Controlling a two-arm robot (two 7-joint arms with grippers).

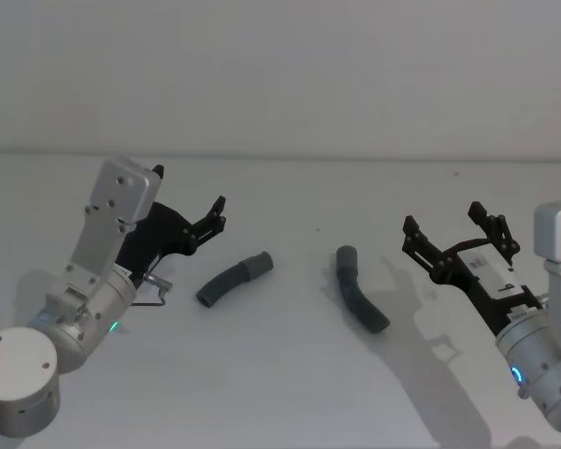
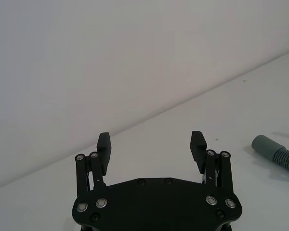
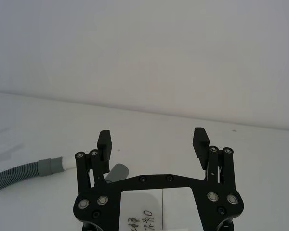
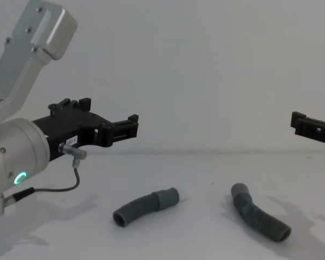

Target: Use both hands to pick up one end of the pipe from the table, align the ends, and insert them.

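pale table (image 1: pixel 290 383) bears two curved ribbed hoses (image 1: pixel 234 279) (image 1: pixel 358 301), left claw (image 1: pixel 217 213) and right claw (image 1: pixel 441 217) wide.

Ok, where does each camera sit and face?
Head: high, looking down on the pale flat table; black jointed left gripper and right gripper flank two dark grey ribbed hose pieces.
Chest: low, looking across; left gripper large, right gripper at the edge.
Left wrist: along its open fingers toward the wall.
Right wrist: likewise, toward both pieces.
Head and chest share both pieces.
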